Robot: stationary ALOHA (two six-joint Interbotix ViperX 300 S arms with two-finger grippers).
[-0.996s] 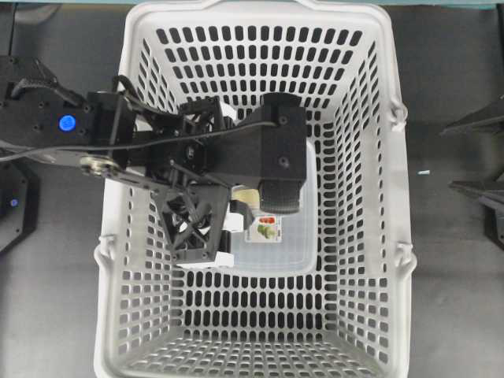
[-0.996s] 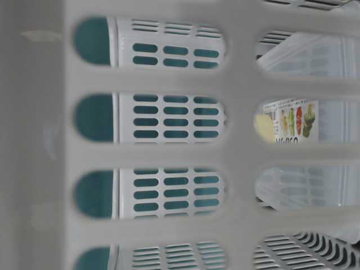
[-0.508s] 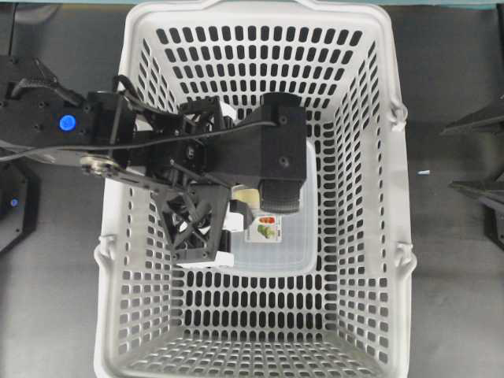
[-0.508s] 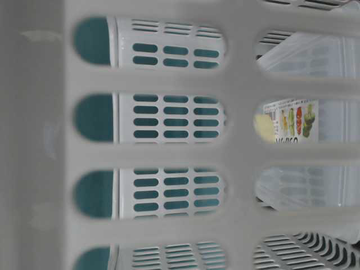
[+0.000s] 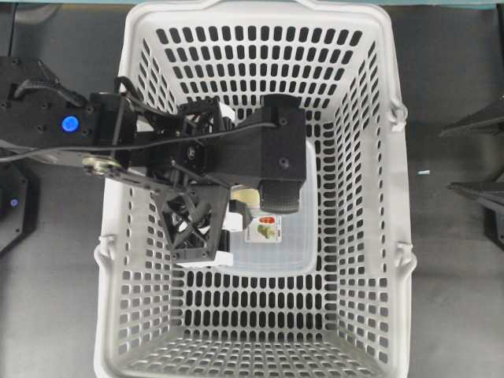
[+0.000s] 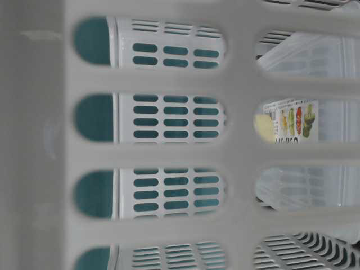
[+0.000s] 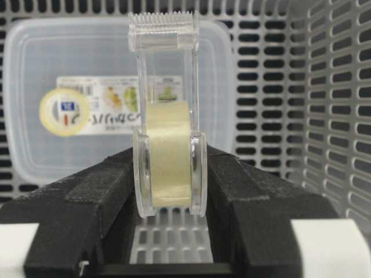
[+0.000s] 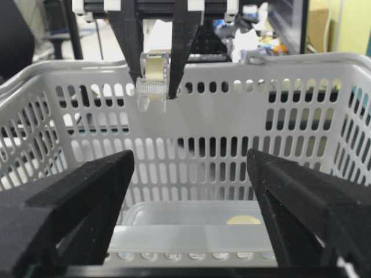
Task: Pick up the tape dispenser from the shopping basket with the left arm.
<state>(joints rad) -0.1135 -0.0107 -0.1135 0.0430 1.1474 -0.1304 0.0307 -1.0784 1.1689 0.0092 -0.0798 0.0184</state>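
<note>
The tape dispenser is clear plastic with a pale yellowish roll, its toothed cutter pointing away from the camera. My left gripper is shut on it, with a black pad pressed on each side of the roll. In the right wrist view the dispenser hangs between the left fingers, near the height of the far rim of the shopping basket, well above its floor. From overhead the left arm reaches over the basket, and the roll shows under the wrist. My right gripper is open and empty, outside the basket.
A larger clear rectangular container with a yellow-and-white label lies on the basket floor below the dispenser. It also shows in the left wrist view and through the basket wall in the table-level view. Slotted walls surround the gripper.
</note>
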